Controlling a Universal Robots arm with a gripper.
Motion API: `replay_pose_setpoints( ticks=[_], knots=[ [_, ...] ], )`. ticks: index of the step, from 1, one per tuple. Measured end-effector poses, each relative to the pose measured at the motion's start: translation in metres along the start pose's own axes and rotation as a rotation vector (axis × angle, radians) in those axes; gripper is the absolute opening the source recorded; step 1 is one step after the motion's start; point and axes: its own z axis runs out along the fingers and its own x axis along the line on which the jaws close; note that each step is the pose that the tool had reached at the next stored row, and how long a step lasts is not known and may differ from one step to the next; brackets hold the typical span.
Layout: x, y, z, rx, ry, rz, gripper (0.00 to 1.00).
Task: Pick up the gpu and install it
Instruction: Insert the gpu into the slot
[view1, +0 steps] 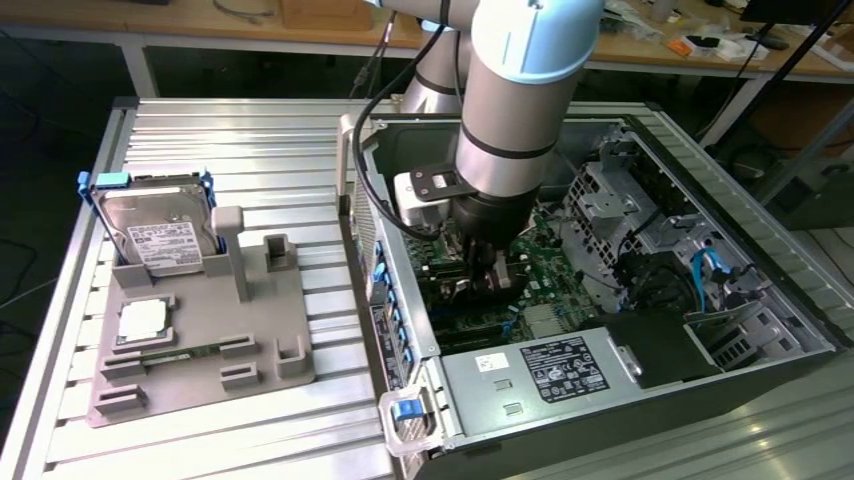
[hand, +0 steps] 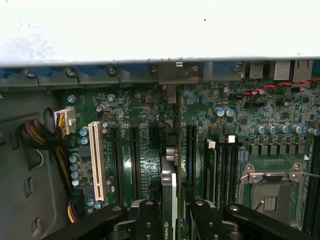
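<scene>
Black gripper (hand: 171, 212), partly closed around the gpu (hand: 169, 187), holds it edge-on over the motherboard (hand: 220, 130) slots, where any tilt or offset could jam its connector against a slot wall.

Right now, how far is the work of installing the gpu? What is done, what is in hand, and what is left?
Done: the gpu is picked up, away from the grey tray where the hard drive and CPU chip lie. In hand: the gripper holds it edge-on inside the case, over the motherboard slots. Left: it is not yet released; whether it sits in a slot I cannot tell.
</scene>
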Motion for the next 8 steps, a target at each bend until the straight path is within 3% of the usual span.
replay_pose_setpoints(
  ticks=[8],
  knots=[
    [0.0000,0.0001,0.0011,0.0000,0.0000,0.000,0.27]
  ],
)
